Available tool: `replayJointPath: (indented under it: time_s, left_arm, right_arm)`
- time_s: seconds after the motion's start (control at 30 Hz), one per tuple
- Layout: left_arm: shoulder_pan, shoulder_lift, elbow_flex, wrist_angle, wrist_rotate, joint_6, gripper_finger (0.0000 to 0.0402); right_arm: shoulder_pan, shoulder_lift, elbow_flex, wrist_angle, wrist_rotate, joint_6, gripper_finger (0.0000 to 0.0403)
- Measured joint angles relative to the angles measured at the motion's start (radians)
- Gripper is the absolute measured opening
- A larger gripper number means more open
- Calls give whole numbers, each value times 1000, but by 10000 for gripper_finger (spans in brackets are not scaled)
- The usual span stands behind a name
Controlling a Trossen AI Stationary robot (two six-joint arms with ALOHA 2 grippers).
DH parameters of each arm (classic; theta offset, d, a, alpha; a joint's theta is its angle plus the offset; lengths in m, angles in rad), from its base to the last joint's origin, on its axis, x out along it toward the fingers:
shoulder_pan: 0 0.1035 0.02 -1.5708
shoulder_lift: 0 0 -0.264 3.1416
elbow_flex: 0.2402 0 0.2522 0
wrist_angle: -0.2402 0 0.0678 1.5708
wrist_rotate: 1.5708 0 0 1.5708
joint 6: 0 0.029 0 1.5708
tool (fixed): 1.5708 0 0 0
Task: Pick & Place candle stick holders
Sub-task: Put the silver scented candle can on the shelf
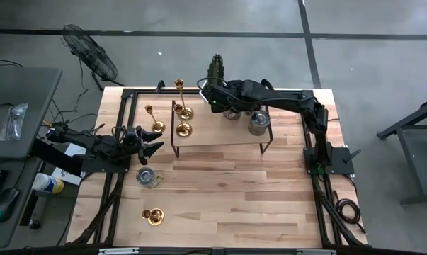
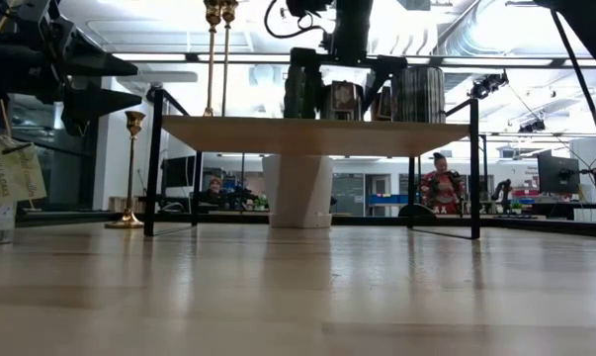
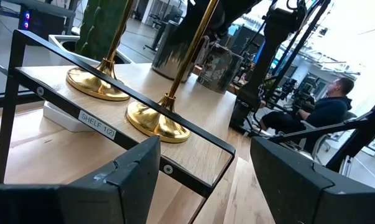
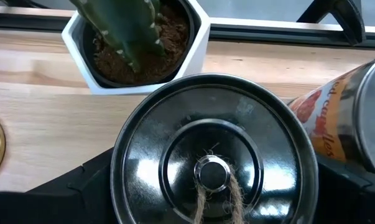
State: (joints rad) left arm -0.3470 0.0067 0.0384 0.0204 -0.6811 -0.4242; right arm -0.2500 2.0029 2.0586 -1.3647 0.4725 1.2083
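Candle stick holders (image 1: 184,120) on shelf (image 1: 220,138); left claw (image 1: 154,142) open beside.

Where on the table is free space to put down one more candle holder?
The wide bare wood of the table in front of the shelf is free. Crowded: the shelf's back edge with tins and the cactus behind it, under the right end effector.

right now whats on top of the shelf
On the shelf stand two gold candle stick holders and silver tins. The right gripper covers part of the tins.
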Motion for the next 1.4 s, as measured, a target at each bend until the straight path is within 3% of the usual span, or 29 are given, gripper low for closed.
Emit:
replayJointPath:
  time_s: [0.43,1.4]
  left_arm:
    - [0,0,0,0,0,0,245]
    - [0,0,0,0,0,0,245]
  right_arm:
    - [-6,-2,1,9,-1,-24,392]
    - [-12,-62,1,9,-24,-61,396]
